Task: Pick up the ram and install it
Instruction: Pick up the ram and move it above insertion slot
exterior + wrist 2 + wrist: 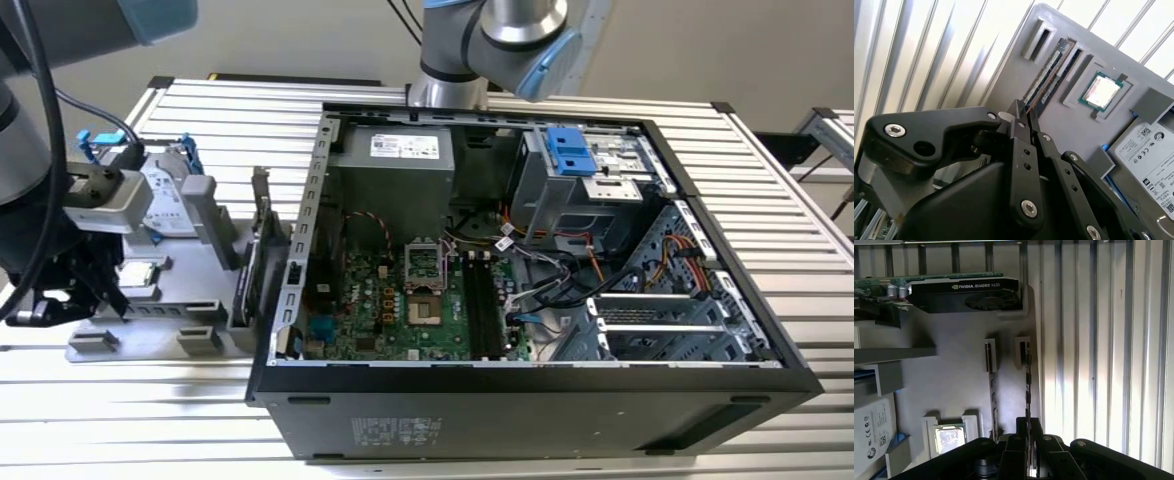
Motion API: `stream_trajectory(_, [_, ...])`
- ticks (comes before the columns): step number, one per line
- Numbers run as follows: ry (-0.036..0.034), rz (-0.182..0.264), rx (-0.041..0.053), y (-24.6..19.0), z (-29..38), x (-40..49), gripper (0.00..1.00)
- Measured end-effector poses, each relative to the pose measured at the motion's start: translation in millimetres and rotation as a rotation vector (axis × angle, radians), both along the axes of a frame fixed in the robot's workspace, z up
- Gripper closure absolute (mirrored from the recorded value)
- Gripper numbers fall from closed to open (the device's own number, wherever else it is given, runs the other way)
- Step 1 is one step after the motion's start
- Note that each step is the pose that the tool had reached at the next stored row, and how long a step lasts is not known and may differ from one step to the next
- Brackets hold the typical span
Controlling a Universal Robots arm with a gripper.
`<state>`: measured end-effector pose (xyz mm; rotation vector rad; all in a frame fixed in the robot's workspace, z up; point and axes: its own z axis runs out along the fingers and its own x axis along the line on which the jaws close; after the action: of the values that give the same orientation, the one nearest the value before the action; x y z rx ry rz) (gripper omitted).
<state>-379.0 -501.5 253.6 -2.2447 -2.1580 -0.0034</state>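
Black gripper (1023,111) links crowd the front of the second wrist view, narrowing to two slim fingertips (1016,107). The jaws are drawn together on the near end of the ram (1048,72). The ram is a thin dark stick held on edge above the grey tray (1019,60) and has been lifted out of its slot. A second dark strip runs just beside it in the neighbouring slot. Further along the tray a square processor chip (1100,91) lies flat in its own pocket. Beyond that is a silver hard drive (1149,150) with a white label. The ribbed metal desk (929,50) stretches away past the tray's edge.

In the first wrist view the gripper (1030,427) is seen from the opposite side. The ram (1027,380) shows as a narrow edge that runs from above a small holder block straight into the slit between the closed jaws. The processor chip (949,437) sits near the gripper, and the hard drive (871,430) is at the frame's edge. At the far end of the tray a graphics card (964,292) with a black fan shroud stands on edge.

In the exterior view the gripper (100,295) is low over the tray (200,340) at the exterior view's left, on the slatted desk (134,420). An open computer case (534,410) lies beside the tray, with its green mainboard (414,300) exposed. The ram itself cannot be picked out here.
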Motion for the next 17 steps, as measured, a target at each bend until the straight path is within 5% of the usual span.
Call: stream_trajectory(17, [0.0, 0.0, 0.0001, 0.0, 9.6, 0.0, 1.0])
